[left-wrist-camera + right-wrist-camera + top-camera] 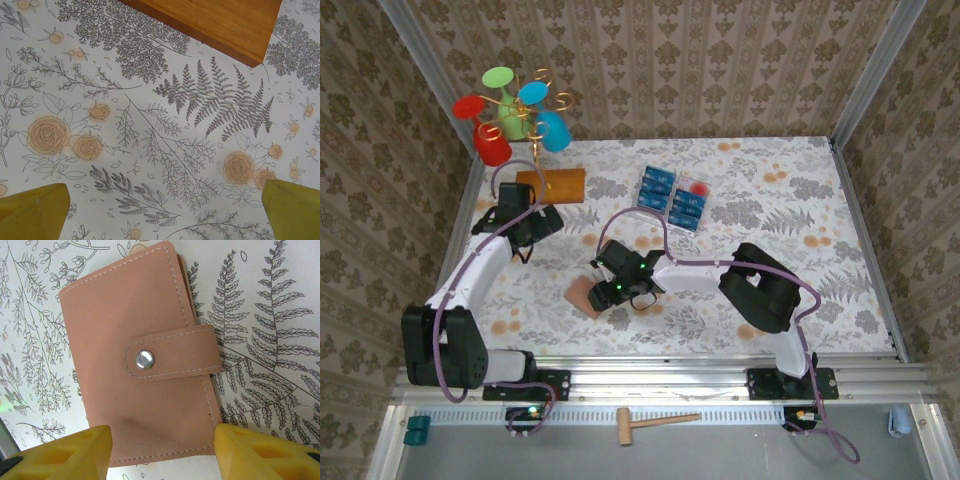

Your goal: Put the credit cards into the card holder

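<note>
The right gripper [162, 456] hangs over the near end of the card holder [140, 360], its yellow fingertips [75, 452] set partway apart at the bottom of the wrist view. The left pad covers the holder's lower left corner and the right pad sits just at its lower right edge, so the short end of the holder lies between them. Whether the pads actually press on the leather cannot be told. The holder is a tan-brown wallet lying flat on the flower-printed table [280, 300], folded shut, with its strap fastened across the front by a metal snap [145, 359]. In the overhead view it lies left of centre in the frame, a tan corner showing beside the right gripper. The left gripper [160, 215] is spread wide, its two olive-yellow fingertips [30, 210] in the bottom corners of its wrist view, with bare printed cloth between them and nothing held or touched. A wooden slab [215, 25] crosses the upper right of that view, apart from the fingers. The credit cards [658, 185], small and blue, lie in rows upper centre in the overhead view, well apart from the card holder, in and against a clear tray [698, 186] with a red spot.
</note>
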`<state>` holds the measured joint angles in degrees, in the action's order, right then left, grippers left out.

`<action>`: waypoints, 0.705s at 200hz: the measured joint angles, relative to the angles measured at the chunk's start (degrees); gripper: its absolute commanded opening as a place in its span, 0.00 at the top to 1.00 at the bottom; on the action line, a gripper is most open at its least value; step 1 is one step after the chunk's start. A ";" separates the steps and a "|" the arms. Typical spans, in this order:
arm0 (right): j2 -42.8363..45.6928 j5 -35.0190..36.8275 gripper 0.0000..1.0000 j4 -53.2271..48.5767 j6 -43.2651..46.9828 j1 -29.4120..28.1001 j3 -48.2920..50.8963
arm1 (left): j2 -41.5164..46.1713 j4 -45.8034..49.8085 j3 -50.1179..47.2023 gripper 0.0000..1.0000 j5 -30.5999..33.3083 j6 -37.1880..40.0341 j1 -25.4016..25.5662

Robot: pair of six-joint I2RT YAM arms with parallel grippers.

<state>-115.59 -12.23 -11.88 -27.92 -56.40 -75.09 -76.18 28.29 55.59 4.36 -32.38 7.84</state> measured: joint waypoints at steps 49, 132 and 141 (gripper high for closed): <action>2.01 0.37 0.42 0.50 -0.42 0.00 2.25 | -0.26 -0.02 0.02 0.00 -0.15 0.46 1.18; 2.45 0.50 0.43 0.61 -0.94 0.66 2.47 | -1.11 -0.02 0.11 0.00 -0.31 1.07 2.45; 2.05 0.00 0.44 1.05 -1.07 0.66 2.45 | -1.11 -0.02 0.11 0.00 -0.31 1.11 2.67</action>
<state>-113.54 -12.23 -10.83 -28.99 -55.75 -72.64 -77.30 28.27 55.70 4.05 -31.27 10.50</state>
